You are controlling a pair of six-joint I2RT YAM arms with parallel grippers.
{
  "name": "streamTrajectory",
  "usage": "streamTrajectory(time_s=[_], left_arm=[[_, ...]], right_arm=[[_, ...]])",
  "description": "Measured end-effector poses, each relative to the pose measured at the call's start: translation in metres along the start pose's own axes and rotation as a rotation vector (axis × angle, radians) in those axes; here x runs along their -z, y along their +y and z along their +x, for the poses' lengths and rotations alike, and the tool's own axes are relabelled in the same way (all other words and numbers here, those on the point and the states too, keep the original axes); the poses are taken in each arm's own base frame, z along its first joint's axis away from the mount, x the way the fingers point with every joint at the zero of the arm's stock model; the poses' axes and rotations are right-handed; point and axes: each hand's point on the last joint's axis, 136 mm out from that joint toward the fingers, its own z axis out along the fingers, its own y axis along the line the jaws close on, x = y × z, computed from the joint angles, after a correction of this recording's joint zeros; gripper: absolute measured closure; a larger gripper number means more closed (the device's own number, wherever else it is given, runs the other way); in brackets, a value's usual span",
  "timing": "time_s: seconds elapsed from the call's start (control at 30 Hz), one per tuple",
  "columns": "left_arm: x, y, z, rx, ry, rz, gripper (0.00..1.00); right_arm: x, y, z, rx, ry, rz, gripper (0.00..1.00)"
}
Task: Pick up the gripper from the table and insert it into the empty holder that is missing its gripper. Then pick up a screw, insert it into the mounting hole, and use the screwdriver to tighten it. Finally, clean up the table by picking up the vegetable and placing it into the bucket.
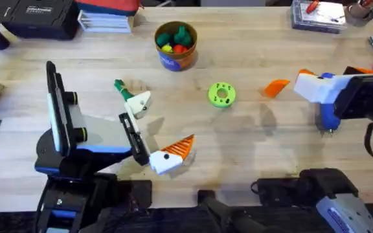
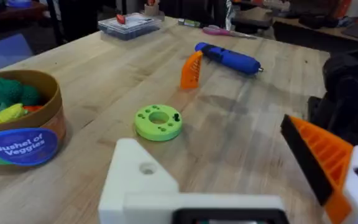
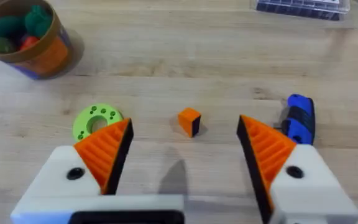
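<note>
Pale wooden tabletop (image 1: pixel 251 162) carries the whole job, and nearest the bases the left gripper (image 2: pixel 207 137) is held well above the boards, spread wide and holding nothing. One side bears an orange ribbed finger (image 2: pixel 322 155); the other is a bare white empty holder (image 2: pixel 142 180) with a mounting hole, plainly the one to be filled. Farther out, the right gripper (image 3: pixel 185 134) hovers with its orange pads (image 3: pixel 107 146) well apart and nothing between them, lined up on the loose gripper (image 3: pixel 189 120), the orange wedge piece lying on the table just beyond its fingertips. The blue screwdriver (image 3: pixel 300 118) lies just beside the right finger, untouched. By my reading the first step is in hand: the pick-up of the wedge has not yet happened. The next move calls for lowering squarely over so small a piece, closing on its flat sides, then carrying it across to the left arm's holder. A bright green disc with holes (image 1: pixel 222 94) sits mid-table, and the slim green vegetable (image 1: pixel 119 85) lies well apart to the left, still out of the bucket (image 1: pixel 175 45). That bucket, at the far side, already holds toy produce, and its blue label (image 2: pixel 18 147) reads "Bushel of Veggies". Writing on the boxes along the far edge cannot be read.
</note>
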Motion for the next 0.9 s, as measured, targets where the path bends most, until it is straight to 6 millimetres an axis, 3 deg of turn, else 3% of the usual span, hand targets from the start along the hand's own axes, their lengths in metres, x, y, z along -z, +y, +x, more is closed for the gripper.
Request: streamTrajectory(time_s=[0.4, 0.6, 0.7, 0.9], left_arm=[[0.000, 0.000, 0.000, 0.000, 0.000, 0.003, 0.015], [0.000, 0.000, 0.000, 0.000, 0.000, 0.003, 0.015], [0.000, 0.000, 0.000, 0.000, 0.000, 0.003, 0.015], [0.000, -0.001, 0.000, 0.000, 0.000, 0.003, 0.015]], right_arm=[[0.000, 0.001, -0.002, 0.000, -0.009, -0.005, 0.007], [0.001, 0.019, -0.017, 0.013, -0.067, -0.108, 0.007], [-0.006, 0.029, -0.005, 0.050, 0.017, -0.169, 0.007], [-0.042, 0.042, 0.027, 0.112, 0.339, -0.238, 0.007]])
